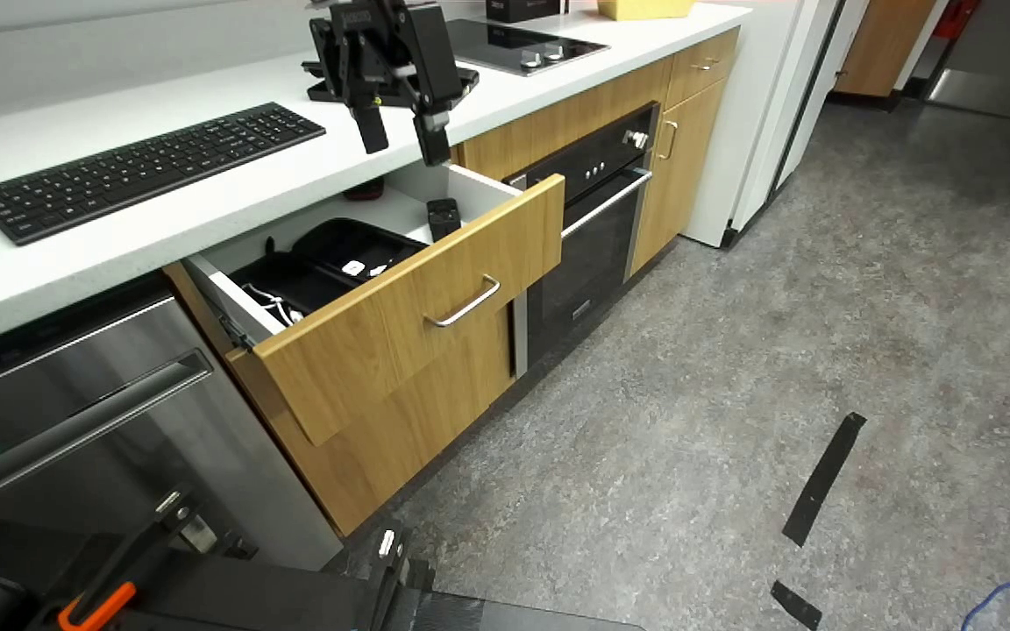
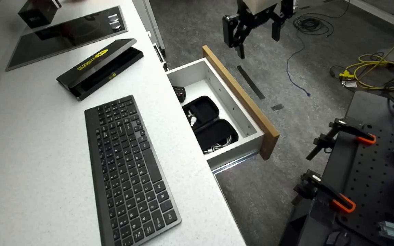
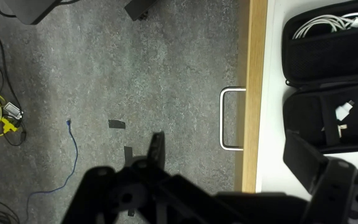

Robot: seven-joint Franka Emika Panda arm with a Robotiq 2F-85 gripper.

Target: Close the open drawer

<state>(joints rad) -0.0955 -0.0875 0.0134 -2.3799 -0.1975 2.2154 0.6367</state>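
The light-oak drawer (image 1: 365, 359) stands pulled out from under the counter, with its silver bar handle (image 1: 467, 304) on the front. Its top edge shows in an exterior view (image 2: 239, 97) and in the wrist view (image 3: 255, 93). Black cases with white cables (image 3: 331, 56) lie inside. My gripper (image 1: 403, 140) is open and empty, raised above the drawer and apart from it. In the wrist view its fingers (image 3: 224, 146) stand wide, one on the handle side over the floor, one over the drawer's inside. The handle (image 3: 221, 118) lies ahead between them.
The white counter (image 2: 53, 143) bears a black keyboard (image 2: 132, 171), an open black box (image 2: 97, 68) and a cooktop (image 2: 70, 34). An oven (image 1: 597, 237) and a steel appliance (image 1: 207, 447) flank the drawer. A black table with clamps (image 2: 371, 164) faces the drawer front.
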